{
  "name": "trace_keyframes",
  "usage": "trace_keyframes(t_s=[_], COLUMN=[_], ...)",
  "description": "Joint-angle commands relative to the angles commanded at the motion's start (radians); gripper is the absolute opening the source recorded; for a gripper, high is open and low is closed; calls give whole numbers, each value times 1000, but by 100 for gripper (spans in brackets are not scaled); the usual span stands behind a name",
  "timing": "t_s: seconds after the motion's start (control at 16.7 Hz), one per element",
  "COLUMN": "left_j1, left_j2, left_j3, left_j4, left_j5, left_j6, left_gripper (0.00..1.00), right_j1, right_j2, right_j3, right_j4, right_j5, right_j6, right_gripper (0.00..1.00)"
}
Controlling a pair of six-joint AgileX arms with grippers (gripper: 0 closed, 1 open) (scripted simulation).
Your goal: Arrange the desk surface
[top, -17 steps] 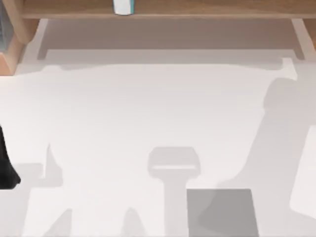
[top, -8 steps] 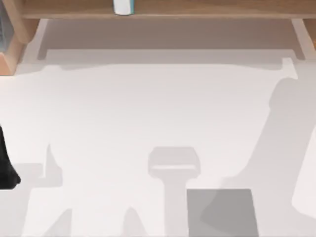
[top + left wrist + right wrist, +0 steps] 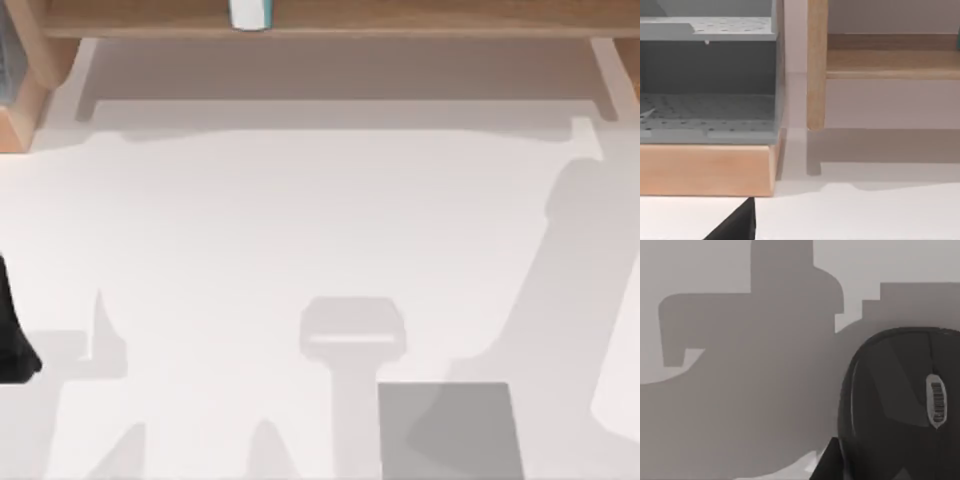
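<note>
The desk surface [image 3: 300,220] is a broad white tabletop crossed by the arms' shadows. A black part of my left gripper [image 3: 14,330] shows at the top view's left edge, low over the desk. My right arm's white body [image 3: 620,370] stands at the right edge. In the right wrist view a black computer mouse [image 3: 895,405] with a scroll wheel lies on the desk in shadow. A dark tip of my right gripper [image 3: 827,465] is right beside it. Whether they touch cannot be told.
A light-wood shelf [image 3: 400,20] runs along the back, with a small white and teal object [image 3: 248,14] on it. A grey perforated organiser on a wooden base [image 3: 707,115] stands at the back left. A grey pad [image 3: 450,430] lies at the front, right of centre.
The right arm's white body and its shadow have drifted slightly toward the right edge. The left arm has stayed put.
</note>
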Motion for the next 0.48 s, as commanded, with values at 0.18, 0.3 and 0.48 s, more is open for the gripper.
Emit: trace_keyframes(t_s=[0.18, 0.3, 0.48], left_j1=[0, 0, 0], left_j2=[0, 0, 0], left_j3=[0, 0, 0], left_j4=[0, 0, 0], left_j5=[0, 0, 0], left_j6=[0, 0, 0], left_gripper=[100, 100, 100], right_j1=[0, 0, 0], right_j2=[0, 0, 0], right_j3=[0, 0, 0], right_j4=[0, 0, 0], right_j5=[0, 0, 0], right_j6=[0, 0, 0], right_gripper=[10, 0, 0])
